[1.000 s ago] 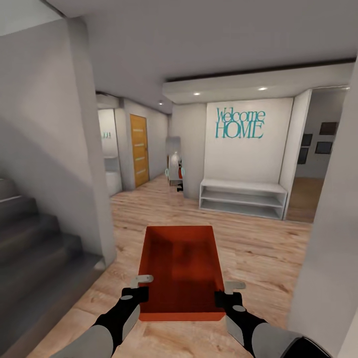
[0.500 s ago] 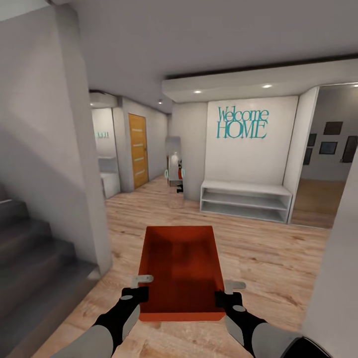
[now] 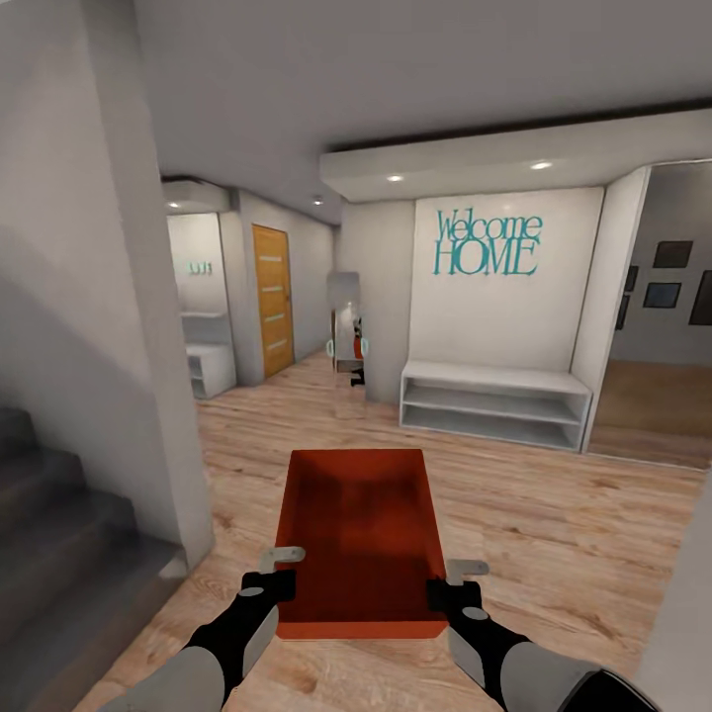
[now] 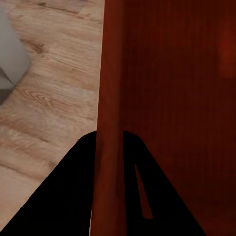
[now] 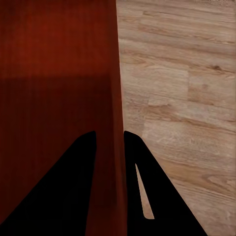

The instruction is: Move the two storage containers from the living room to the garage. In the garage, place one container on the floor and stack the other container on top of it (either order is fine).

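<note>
1. An orange-red storage container (image 3: 359, 539) is carried level in front of the robot, above the wood-plank floor (image 3: 554, 514), its near end between the two grippers.
2. The left gripper (image 3: 279, 578) is clamped on the container's left wall near the near corner; the right gripper (image 3: 447, 583) is clamped on the right wall opposite.
3. The left wrist view shows the left wall (image 4: 109, 123) running up between the black fingers (image 4: 73, 196), one inside the bin and one outside; the right wrist view shows the same on the right wall (image 5: 110, 123).
4. Ahead stand a white shelf bench (image 3: 494, 400) under teal "Welcome HOME" lettering (image 3: 488, 243), and a wooden door (image 3: 273, 297) down the hallway.
5. Grey stairs (image 3: 59, 534) and a white wall (image 3: 99, 297) stand at the left.
</note>
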{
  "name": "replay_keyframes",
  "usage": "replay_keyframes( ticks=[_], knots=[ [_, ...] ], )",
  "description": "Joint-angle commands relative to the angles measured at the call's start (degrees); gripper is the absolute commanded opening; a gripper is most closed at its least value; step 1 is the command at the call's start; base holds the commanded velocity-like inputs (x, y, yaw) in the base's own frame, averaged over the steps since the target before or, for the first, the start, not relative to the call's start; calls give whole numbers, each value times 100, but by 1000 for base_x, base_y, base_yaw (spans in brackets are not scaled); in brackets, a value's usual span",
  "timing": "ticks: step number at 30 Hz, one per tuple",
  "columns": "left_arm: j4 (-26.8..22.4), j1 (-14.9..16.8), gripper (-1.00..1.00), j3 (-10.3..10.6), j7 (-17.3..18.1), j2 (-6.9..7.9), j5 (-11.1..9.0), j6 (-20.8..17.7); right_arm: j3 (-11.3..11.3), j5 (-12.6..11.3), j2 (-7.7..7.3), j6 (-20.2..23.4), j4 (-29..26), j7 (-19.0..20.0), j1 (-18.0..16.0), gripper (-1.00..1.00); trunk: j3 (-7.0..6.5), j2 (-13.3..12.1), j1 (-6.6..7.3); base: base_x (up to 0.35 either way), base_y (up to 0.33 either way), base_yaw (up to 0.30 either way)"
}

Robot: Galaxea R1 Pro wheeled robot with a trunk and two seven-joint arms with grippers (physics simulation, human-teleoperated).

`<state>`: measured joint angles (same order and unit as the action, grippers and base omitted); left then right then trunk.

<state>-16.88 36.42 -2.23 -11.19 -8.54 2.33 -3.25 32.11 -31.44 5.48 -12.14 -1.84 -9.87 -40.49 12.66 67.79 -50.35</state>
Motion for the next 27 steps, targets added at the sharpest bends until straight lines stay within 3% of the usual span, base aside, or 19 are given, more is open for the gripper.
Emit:
replay_keyframes(
  ticks=[1, 27],
  knots=[
    [1, 6, -100, -374, 3, 118, -207, -35, -96, 50, -38, -60, -25, 38, -3, -100, 7, 5, -4, 322, 0, 0],
    [1, 6, -100, -374, 3, 116, -207, -35, -92, 50, -30, -67, -21, 20, -3, -100, 7, 5, -4, 322, 0, 0]
  ],
)
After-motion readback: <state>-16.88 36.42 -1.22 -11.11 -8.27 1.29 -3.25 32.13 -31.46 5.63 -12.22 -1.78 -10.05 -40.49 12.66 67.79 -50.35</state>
